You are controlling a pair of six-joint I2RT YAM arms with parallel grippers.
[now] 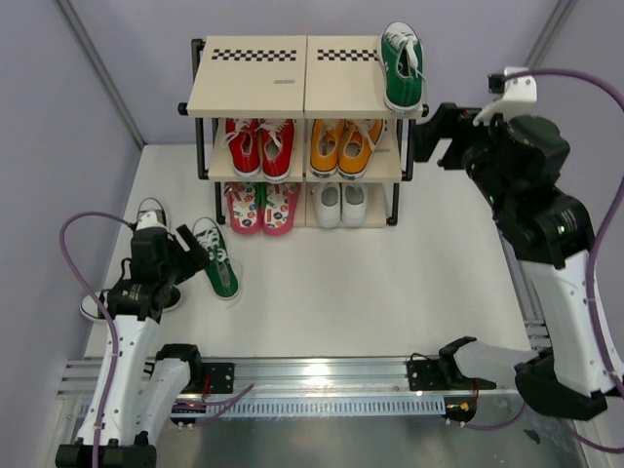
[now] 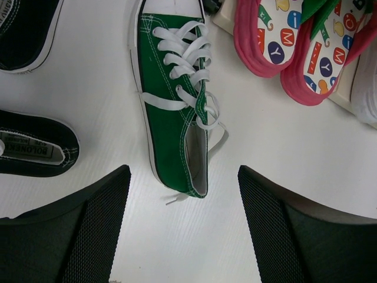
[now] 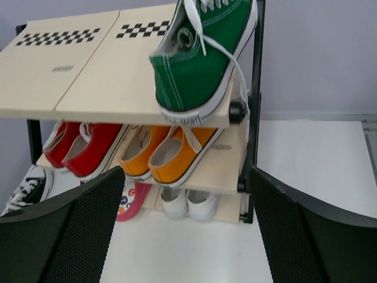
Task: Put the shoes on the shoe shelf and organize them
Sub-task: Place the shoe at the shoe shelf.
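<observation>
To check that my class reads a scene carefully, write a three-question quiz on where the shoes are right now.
1. True or false: the shelved green sneaker stands on the middle tier of the shoe shelf.
2. Which tier holds the pink flip-flops? A top, B middle, C bottom.
3. Which end effector is nearest the loose green sneaker?

Key: 1 false, it is on the top tier. 2 C. 3 the left end effector.

Your left gripper (image 2: pixel 182 177) and right gripper (image 3: pixel 185 177) both gape wide, empty.
Your left arm (image 1: pixel 127 331) sits bent and low, wrist tipped downward; your right arm (image 1: pixel 570 283) is raised and stretched far forward, wrist roughly level.
</observation>
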